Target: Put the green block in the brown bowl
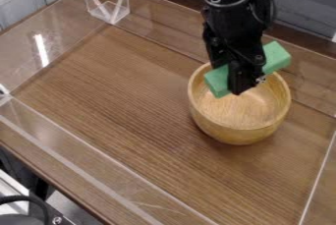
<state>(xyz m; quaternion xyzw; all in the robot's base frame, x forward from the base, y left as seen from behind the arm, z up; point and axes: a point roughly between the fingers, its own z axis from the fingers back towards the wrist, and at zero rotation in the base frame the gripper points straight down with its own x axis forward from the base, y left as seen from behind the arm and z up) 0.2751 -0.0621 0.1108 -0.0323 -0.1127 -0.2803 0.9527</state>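
The gripper (242,80) has its jaws pinching the block (269,58) above the bowl (241,106); only the release is left.

Bare table (105,101) lies open left of the brown bowl (243,116); clear walls (79,165) enclose it.

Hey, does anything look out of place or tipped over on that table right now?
Nothing stands out. The wooden bowl sits upright on the table, and the gripper holds the green block crosswise above it. No spill or damage shows.
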